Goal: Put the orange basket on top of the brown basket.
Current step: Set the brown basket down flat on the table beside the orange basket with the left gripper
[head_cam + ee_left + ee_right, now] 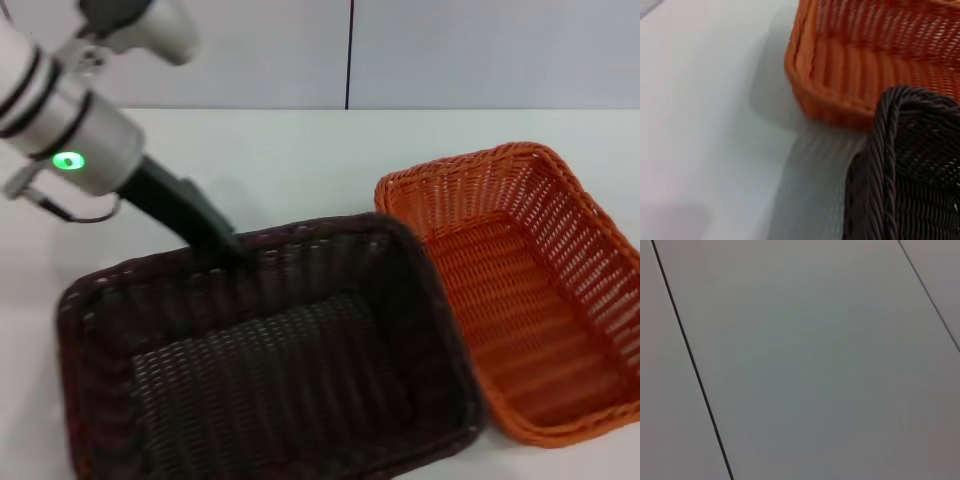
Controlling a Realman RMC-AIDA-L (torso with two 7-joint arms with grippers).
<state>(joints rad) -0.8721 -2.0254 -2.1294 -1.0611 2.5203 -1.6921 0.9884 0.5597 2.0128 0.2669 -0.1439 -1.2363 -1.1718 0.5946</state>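
Note:
The brown basket [270,370] fills the lower left of the head view and looks raised toward the camera. Its right rim overlaps the left rim of the orange basket [520,290], which rests on the white table to the right. My left gripper [228,245] reaches down from the upper left and is shut on the brown basket's far rim. In the left wrist view a corner of the brown basket [900,175] sits close in front of a corner of the orange basket [865,65]. My right gripper shows in no view.
The white table [280,160] stretches behind both baskets to a pale wall with a dark vertical seam [349,55]. The right wrist view holds only grey panels with dark seams [690,360].

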